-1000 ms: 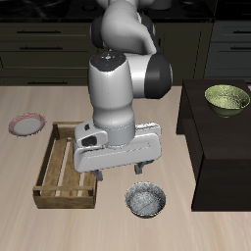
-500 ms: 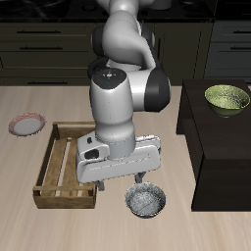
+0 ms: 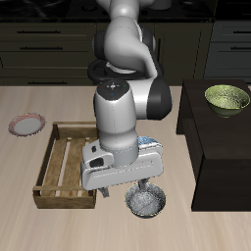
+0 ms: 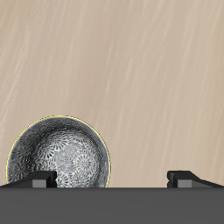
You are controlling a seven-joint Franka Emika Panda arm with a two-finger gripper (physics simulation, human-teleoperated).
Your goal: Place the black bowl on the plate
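The black bowl (image 3: 146, 202) sits upright on the surface (image 3: 196, 230) near the front edge, speckled grey-white inside showing, nothing in it. Right over it hangs the gripper (image 3: 142, 182), its jaws spread wide and empty, fingertips low above the bowl's rim. From the wrist view, the black bowl (image 4: 60, 151) lies off-centre: one fingertip sits over the bowl's inside, while the other is out over bare surface (image 4: 131, 61), well apart from the bowl. So the bowl is under one side of the jaws, not centred between them; that looks like a line-up for pinching the rim wall, one finger inside, one outside, though that is my read. A round bowl has no long axis, so any rim point will do. Beside the jaws sits the wooden tray (image 3: 61, 169), empty slats showing. The plate (image 3: 26, 125), pink-rimmed, lies beyond the tray, well apart from the jaws. A yellow-green bowl (image 3: 226, 97) rests on the dark cabinet (image 3: 221, 147) on the other side.
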